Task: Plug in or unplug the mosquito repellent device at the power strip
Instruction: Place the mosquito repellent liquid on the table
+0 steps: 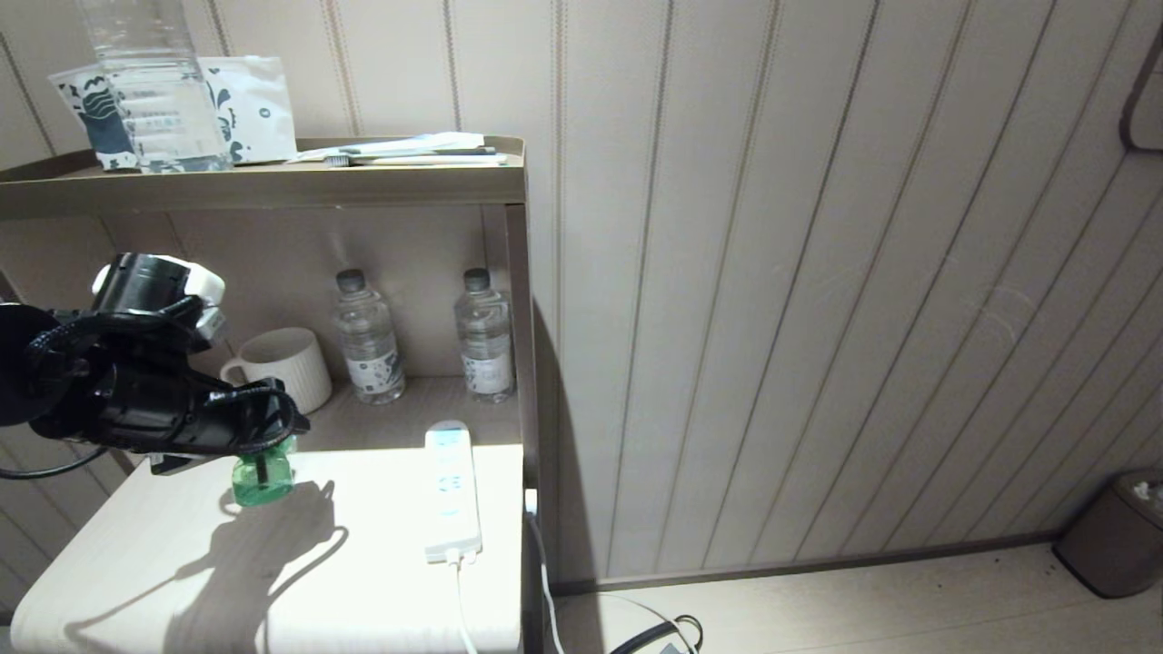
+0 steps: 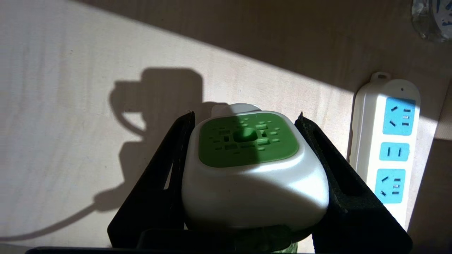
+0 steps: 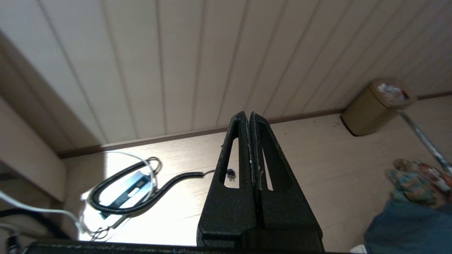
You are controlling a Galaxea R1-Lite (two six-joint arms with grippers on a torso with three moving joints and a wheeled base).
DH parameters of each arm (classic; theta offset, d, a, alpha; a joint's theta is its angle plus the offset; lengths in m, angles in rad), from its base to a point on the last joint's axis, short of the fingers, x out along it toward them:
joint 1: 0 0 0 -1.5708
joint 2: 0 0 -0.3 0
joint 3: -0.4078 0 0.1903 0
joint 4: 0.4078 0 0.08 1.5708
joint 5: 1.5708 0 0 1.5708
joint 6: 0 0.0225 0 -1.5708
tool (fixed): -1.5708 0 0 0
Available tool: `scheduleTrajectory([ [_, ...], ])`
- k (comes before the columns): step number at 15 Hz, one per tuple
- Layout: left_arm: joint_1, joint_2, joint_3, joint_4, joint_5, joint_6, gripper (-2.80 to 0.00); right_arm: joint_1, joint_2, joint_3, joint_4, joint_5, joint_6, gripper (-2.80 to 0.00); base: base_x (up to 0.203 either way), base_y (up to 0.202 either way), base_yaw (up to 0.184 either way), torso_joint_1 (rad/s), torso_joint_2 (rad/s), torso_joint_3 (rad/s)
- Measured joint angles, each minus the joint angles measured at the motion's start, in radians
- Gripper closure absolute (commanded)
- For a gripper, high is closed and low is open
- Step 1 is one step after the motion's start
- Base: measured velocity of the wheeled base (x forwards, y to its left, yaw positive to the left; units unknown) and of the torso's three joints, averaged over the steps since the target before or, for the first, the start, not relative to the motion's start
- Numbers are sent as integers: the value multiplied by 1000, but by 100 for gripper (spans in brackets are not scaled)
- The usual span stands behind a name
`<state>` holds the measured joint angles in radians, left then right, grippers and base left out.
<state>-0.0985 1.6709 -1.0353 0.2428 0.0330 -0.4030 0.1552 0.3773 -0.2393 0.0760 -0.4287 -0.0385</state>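
Here the left gripper [image 2: 243, 176] is clamped on the device [image 2: 252, 165], apparently just off the tabletop, beside the strip [image 2: 388, 148]; next, carry its plug onto a socket.

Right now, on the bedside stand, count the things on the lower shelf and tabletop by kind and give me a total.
Small water bottles: 2
Mug: 1
Mosquito repellent device: 1, held by the left gripper
Power strip: 1
Total: 5
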Motion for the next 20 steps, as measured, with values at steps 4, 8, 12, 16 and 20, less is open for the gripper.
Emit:
scheduleTrajectory([
  [4, 0, -14, -6, -1, -1, 13, 0, -76, -84, 180, -126, 37, -13, 0, 0, 0, 0, 0, 0, 0],
  [8, 0, -1, -11, -13, -27, 19, 0, -209, -98, 213, -168, 117, 10, 0, 0, 0, 0, 0, 0, 0],
  [12, 4, 18, 12, -101, -29, 49, 0, -220, -99, 235, -237, 521, 47, 0, 0, 0, 0, 0, 0, 0],
  [16, 20, 24, 17, -118, -42, 73, 0, -178, -100, 223, -174, 667, 44, 0, 0, 0, 0, 0, 0, 0],
  [20, 29, 25, 11, -118, -53, 75, 0, -109, -128, 174, -3, 643, 35, 0, 0, 0, 0, 0, 0, 0],
])
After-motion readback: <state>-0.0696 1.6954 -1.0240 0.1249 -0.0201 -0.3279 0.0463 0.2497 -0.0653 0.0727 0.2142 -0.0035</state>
